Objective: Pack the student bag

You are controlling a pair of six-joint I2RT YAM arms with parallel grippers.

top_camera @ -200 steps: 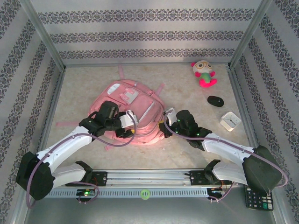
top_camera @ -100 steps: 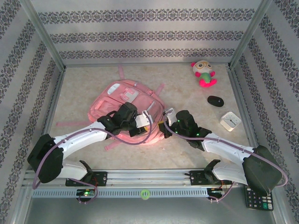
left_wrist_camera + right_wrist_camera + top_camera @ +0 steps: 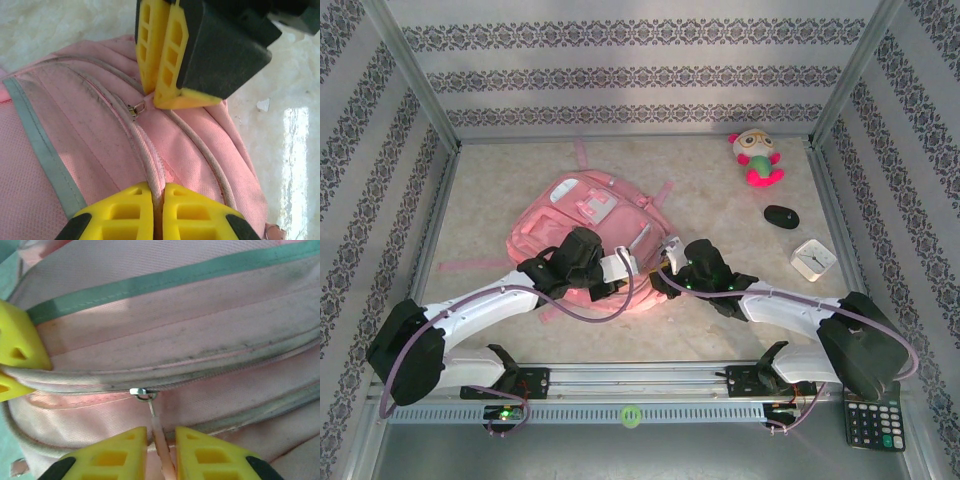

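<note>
The student bag (image 3: 582,222), a pink backpack with white trim, lies flat in the middle of the table. My left gripper (image 3: 627,264) is at its near right edge, shut on the white piped seam (image 3: 150,160) beside the zip. The metal zip slider (image 3: 142,392) sits on the closed zip, with its thin pink pull (image 3: 159,432) hanging down. My right gripper (image 3: 161,434) faces the left one across that edge. Its jaws stand slightly apart, and the pull lies loose between them with a gap on each side. The right gripper's yellow fingers (image 3: 165,60) hover just above the slider (image 3: 135,109).
A plush toy (image 3: 757,158), a black mouse (image 3: 781,216) and a white clock (image 3: 813,259) lie at the right of the table. A calculator (image 3: 873,425) rests by the right arm's base. Thin pink straps (image 3: 465,266) trail left of the bag. Patterned walls enclose the table.
My left gripper moved right across the bag to its near right edge and closed on the piped seam. My right gripper shifted slightly left and its jaws parted from the zip pull.
</note>
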